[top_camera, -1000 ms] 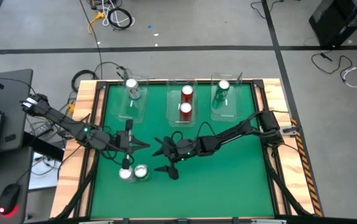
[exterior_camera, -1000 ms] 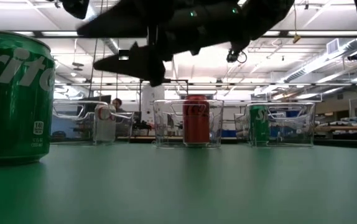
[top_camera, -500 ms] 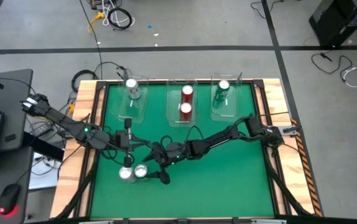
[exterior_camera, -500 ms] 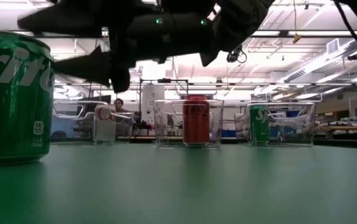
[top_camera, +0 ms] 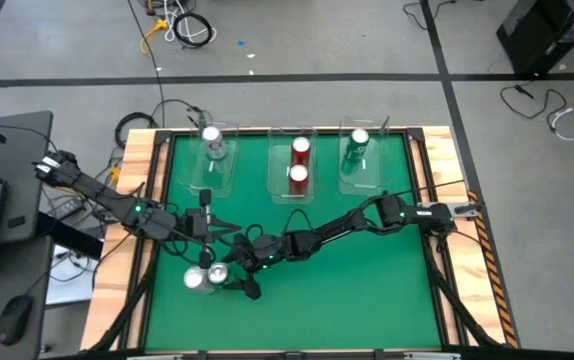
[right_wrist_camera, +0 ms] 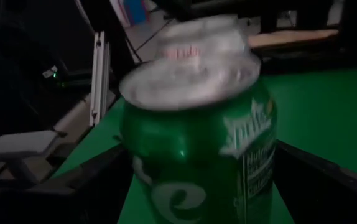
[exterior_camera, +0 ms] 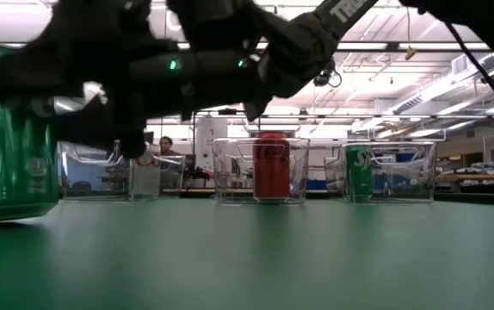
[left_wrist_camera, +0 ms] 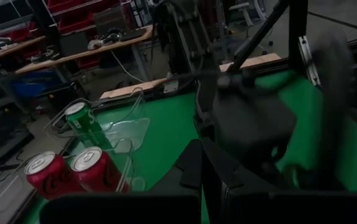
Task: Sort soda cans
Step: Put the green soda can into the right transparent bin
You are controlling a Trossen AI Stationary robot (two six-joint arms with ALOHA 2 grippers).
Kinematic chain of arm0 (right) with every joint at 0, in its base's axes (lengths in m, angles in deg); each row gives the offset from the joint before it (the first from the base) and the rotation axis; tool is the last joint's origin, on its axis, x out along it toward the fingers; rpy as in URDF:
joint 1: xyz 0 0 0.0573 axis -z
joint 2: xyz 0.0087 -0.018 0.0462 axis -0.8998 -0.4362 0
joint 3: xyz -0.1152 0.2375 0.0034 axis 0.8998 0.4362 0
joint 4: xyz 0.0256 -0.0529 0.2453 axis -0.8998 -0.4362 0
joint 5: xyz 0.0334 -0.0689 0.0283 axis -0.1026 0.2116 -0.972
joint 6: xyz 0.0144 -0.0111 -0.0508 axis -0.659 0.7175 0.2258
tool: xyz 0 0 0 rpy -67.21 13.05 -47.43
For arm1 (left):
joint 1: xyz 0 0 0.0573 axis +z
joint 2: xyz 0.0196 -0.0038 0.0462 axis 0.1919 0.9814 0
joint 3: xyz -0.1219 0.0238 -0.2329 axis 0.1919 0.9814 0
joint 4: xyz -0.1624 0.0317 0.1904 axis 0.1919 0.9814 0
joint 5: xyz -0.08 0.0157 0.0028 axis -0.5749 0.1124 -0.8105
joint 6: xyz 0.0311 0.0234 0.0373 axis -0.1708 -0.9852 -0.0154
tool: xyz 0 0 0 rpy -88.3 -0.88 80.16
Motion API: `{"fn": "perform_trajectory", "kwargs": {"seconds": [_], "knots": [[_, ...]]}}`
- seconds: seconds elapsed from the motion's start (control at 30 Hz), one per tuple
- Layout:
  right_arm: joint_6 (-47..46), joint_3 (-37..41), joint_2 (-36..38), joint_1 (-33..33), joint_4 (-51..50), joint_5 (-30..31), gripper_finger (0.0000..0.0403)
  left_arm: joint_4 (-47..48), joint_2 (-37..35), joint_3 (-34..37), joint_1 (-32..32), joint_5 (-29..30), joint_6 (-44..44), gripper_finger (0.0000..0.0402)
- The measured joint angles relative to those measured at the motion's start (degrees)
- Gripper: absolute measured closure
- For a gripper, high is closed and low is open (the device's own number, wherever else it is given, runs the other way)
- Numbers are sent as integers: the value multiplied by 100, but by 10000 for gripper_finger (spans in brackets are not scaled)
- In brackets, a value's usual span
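Three clear plastic bins line the green surface's (top_camera: 367,290) far edge: a silver can (top_camera: 211,135), two red cans (top_camera: 299,162), one green can (top_camera: 358,140). Right gripper (top_camera: 229,279), fingers wide, straddles a glossy green can (right_wrist_camera: 197,158) near the front-left corner beside another can (top_camera: 196,279); left gripper's (top_camera: 221,231) fingers look nearly closed.

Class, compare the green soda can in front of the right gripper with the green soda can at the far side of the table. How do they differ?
The near green can stands loose on the green table top, between the right gripper's open fingers; the far green can stands inside a clear plastic bin, with no gripper near. The near can has a silver can close beside it; the far one is alone in its bin. Both stand upright.
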Motion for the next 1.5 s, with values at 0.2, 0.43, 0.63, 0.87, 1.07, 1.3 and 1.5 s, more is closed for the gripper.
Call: {"fn": "perform_trajectory", "kwargs": {"seconds": [0.2, 0.43, 0.63, 0.87, 1.07, 1.3, 1.5], "knots": [[125, -138, -68, 42, -217, -177, 53, -8, 0, -4, 0, 0, -2, 399], [192, -139, -58, 78, -260, -276, 92, -62, 0, -4, 0, 0, -2, 399], [359, -137, 230, 105, -958, -304, 92, -130, 0, -7, 0, 150, -19, 399], [1135, -116, 1143, 74, -2964, 513, 94, -613, -2, -7, 0, 453, -504, 399], [1374, -122, 2050, 72, -4863, 1504, 95, -866, 6, -4, 4, 462, -848, 399], [1133, -104, 3063, 66, -6828, 3053, 95, -1048, 2, -7, 4, 820, -969, 399], [419, 606, 4084, 181, -7937, 4180, 95, -1203, 2, -7, 4, 857, -1052, 398]]}}
